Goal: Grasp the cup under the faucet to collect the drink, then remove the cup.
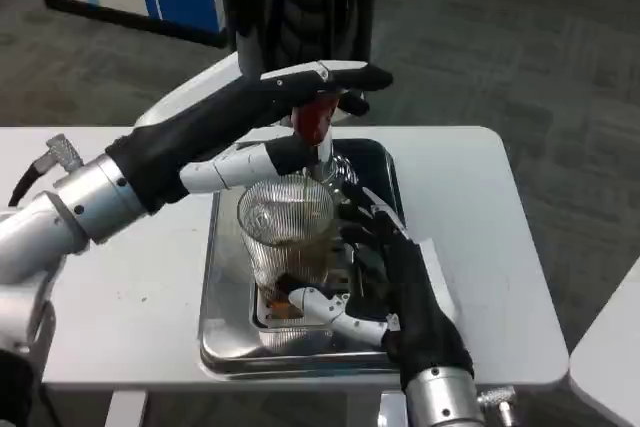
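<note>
Ribbed glass cup (287, 237) stands on the metal drip tray (222, 327) under the faucet (318, 142), brown drink pooled low, stream falling. Left hand (300, 97) presses the red tap handle (312, 119). Right hand (385, 282), fingers spread, flanks the cup; contact unclear. Filling underway; removal remains.

Even indoor light falls from above, and my white table (480, 207) reads bright without harsh shadows. Soft glare streaks the steel tray (225, 342) and the ribbed glass cup (285, 232). The picture is slightly soft; the carpet behind stays dim.
</note>
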Controlling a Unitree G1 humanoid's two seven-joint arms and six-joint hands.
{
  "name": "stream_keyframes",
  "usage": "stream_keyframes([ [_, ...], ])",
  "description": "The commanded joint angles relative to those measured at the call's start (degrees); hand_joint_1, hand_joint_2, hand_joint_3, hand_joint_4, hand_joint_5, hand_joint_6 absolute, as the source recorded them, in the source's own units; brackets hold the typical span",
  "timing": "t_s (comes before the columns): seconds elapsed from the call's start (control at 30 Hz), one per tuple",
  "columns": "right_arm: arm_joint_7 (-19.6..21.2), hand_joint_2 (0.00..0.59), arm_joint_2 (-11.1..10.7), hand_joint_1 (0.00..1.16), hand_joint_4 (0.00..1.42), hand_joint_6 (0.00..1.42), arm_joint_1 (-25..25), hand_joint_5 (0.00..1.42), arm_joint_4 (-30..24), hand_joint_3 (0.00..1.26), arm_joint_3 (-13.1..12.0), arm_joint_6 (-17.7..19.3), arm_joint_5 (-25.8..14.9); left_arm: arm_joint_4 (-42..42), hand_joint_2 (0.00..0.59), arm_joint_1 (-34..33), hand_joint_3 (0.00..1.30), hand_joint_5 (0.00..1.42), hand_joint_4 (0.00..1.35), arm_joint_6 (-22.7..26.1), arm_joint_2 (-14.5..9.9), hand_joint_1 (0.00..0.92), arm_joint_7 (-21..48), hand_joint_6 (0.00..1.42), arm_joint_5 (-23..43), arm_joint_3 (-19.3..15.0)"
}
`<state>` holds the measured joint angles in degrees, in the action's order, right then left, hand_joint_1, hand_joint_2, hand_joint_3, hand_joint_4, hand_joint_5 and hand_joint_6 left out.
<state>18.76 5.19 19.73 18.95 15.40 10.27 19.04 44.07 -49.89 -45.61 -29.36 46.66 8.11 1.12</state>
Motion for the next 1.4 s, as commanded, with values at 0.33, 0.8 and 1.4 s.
stream_keyframes([
  [0.33,2.94,0.145,3.49,0.89,0.22,0.28,4.27,0.26,7.09,0.15,1.72,1.90,1.29,3.16,0.047,-0.16,0.22,0.22,0.14,-0.79,-0.67,0.000,0.51,0.09,-3.77,2.12],
  [0.8,6.39,0.145,5.44,0.89,0.23,0.27,9.10,0.26,14.39,0.14,1.91,3.22,1.24,3.36,0.048,0.07,0.22,0.22,0.14,-1.25,-1.20,0.000,-0.13,0.08,-4.50,2.06],
  [1.4,9.27,0.151,6.73,0.87,0.33,0.33,11.26,0.35,18.21,0.16,2.27,3.43,0.34,2.70,0.048,0.78,0.23,0.22,0.14,-1.34,-1.79,0.000,-0.96,0.08,-5.10,2.17],
])
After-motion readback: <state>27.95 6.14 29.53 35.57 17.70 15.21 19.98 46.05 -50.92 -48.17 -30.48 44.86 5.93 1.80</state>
